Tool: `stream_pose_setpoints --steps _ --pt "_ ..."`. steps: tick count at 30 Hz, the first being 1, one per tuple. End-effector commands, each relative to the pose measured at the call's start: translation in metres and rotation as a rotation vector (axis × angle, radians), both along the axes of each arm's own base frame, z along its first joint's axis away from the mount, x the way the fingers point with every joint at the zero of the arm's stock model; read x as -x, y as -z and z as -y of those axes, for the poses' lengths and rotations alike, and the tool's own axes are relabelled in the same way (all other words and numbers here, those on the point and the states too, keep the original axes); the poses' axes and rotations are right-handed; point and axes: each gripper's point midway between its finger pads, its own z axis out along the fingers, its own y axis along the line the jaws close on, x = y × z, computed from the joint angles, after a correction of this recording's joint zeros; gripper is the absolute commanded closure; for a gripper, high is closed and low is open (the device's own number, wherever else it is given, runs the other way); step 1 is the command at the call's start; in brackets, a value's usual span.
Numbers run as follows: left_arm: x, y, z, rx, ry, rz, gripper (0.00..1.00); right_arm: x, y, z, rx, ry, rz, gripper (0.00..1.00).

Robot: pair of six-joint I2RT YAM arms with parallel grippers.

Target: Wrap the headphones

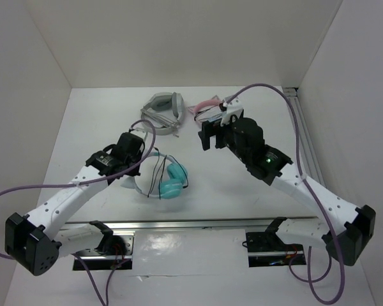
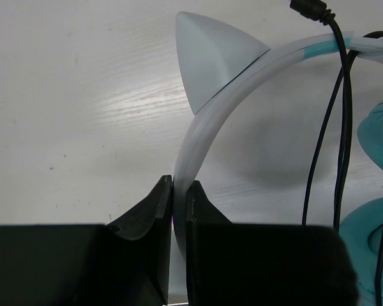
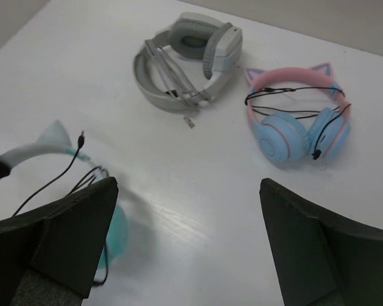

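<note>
My left jaws pinch the headphones by the pale headband, nearer me than the grey headphones. The cable loops the band, plug loose — wrap partly done, I judge. Right jaws gape wide, empty. White wood-grain counter — plain white walls around.

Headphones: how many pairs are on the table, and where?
3: teal headphones held by the left gripper; grey headphones far centre; pink-banded headphones right of those. None seem hidden.
</note>
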Motion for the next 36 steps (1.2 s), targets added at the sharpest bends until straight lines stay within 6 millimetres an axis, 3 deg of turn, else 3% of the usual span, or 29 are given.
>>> stream_pose_setpoints --steps 1,8,13,14,15,18,19,21,22,23,24,28,31,33,36 --pt "-0.023 -0.022 -0.014 0.058 -0.163 0.107 1.0 0.032 0.003 -0.01 -0.154 -0.068 -0.076 0.01" --pt "-0.04 -0.031 -0.053 0.145 -0.394 0.123 1.0 0.064 0.0 -0.02 -0.239 -0.162 -0.103 0.01" --pt "-0.072 -0.07 -0.086 0.222 -0.581 0.227 1.0 0.072 0.018 -0.022 -0.23 -0.156 -0.157 0.01" --pt "-0.078 -0.076 -0.099 0.218 -0.633 0.247 1.0 0.071 0.031 -0.023 -0.213 -0.148 -0.189 0.01" --pt "-0.087 -0.093 -0.104 0.246 -0.693 0.286 1.0 0.074 0.031 -0.026 -0.212 -0.159 -0.19 0.01" --pt "-0.109 -0.098 -0.124 0.241 -0.86 0.335 1.0 0.08 0.042 -0.032 -0.224 -0.173 -0.209 0.01" --pt "-0.116 -0.096 -0.127 0.247 -0.884 0.329 1.0 0.082 0.047 -0.036 -0.226 -0.187 -0.208 0.01" --pt "-0.138 -0.071 -0.139 0.228 -0.949 0.278 1.0 0.089 0.045 -0.041 -0.25 -0.21 -0.215 0.01" --pt "-0.151 -0.075 -0.144 0.247 -0.983 0.287 1.0 0.093 0.047 -0.045 -0.249 -0.227 -0.216 0.01" --pt "-0.159 -0.066 -0.147 0.242 -0.993 0.252 1.0 0.096 0.049 -0.048 -0.257 -0.233 -0.224 0.01" --pt "-0.18 -0.052 -0.158 0.232 -1.039 0.222 1.0 0.101 0.044 -0.055 -0.269 -0.26 -0.212 0.01" --pt "-0.208 -0.017 -0.191 0.161 -1.121 0.147 1.0 0.114 0.061 -0.07 -0.249 -0.3 -0.242 0.01" --pt "-0.214 0.005 -0.221 0.17 -1.171 0.124 1.0 0.117 0.078 -0.078 -0.187 -0.306 -0.251 0.01" --pt "-0.225 0.008 -0.236 0.201 -1.181 0.157 1.0 0.114 0.085 -0.078 -0.156 -0.288 -0.248 0.01" --pt "-0.226 0.041 -0.245 0.162 -1.195 0.104 1.0 0.112 0.098 -0.081 -0.128 -0.287 -0.26 0.01"
